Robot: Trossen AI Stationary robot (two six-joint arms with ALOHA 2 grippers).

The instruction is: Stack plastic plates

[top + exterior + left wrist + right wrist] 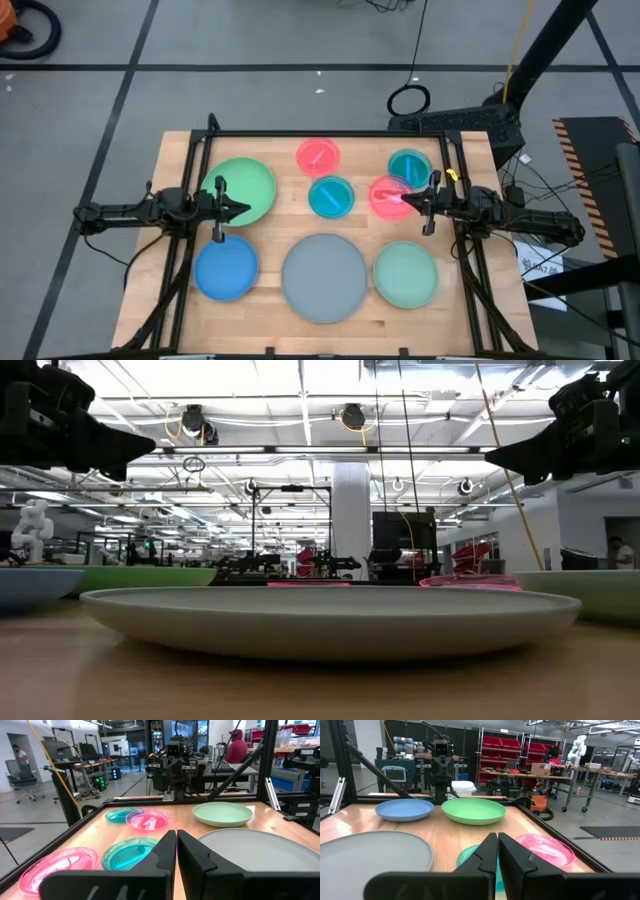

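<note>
High view, plates: grey plate (pixel 324 277) at the table's (pixel 180 150) front middle; blue plate (pixel 226 270) left of it, pale green plate (pixel 406 274) right of it; green plate (pixel 243 188), two pink plates (pixel 318 154) and two teal plates (pixel 331 197) behind it.
High view, arms: left gripper (pixel 240 208) over the green plate's edge, right gripper (pixel 407 201) over a pink plate (pixel 386 195).
Low view: grey plate nearest, none stacked.
Left wrist view: fingers (pixel 165 855) together, empty.
Right wrist view: fingers (pixel 487 852) together, empty.
</note>
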